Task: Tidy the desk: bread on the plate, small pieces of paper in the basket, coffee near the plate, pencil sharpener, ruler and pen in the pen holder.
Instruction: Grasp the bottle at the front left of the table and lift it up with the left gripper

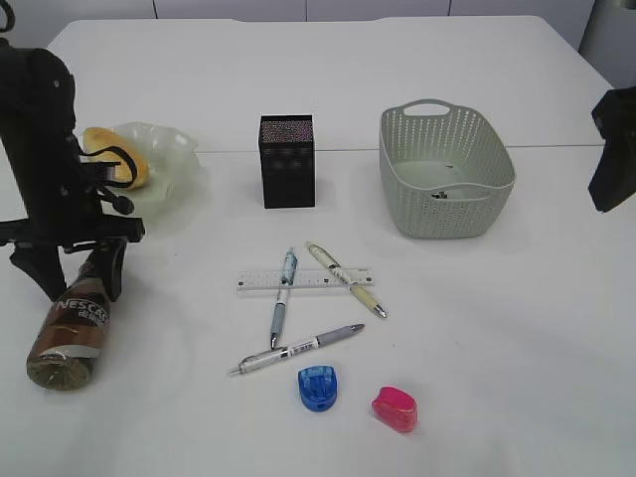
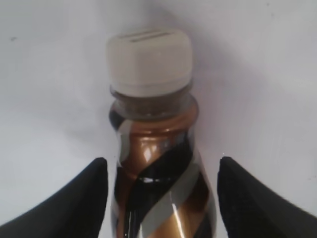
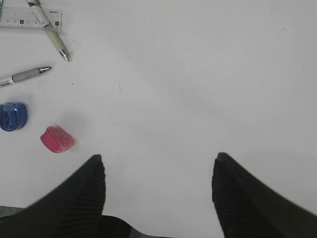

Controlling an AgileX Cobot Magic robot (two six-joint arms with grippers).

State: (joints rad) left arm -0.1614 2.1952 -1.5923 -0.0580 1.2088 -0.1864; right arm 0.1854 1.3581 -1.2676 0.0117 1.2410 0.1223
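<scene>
On the white desk (image 1: pixel 417 328) lies the brown white-capped coffee bottle (image 2: pixel 153 163) – left gripper (image 2: pixel 161 198) wide astride it, untouching – right gripper (image 3: pixel 158 193) wide, empty

At left of the frame, the bread (image 1: pixel 111 157) sits on the plate (image 1: pixel 164 159), the coffee (image 1: pixel 72 333) lying below. At centre, the pen holder (image 1: pixel 287 161) stands above the ruler (image 1: pixel 304 280); the basket (image 1: pixel 445 171) sits at right.

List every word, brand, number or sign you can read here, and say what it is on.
"NESCAFE": on the label of the coffee lying on the desk, in the exterior view.
Smaller print under the brand: too blurred to read.
Ruler markings: too small to read.
Print on the pens: too small to read.
</scene>
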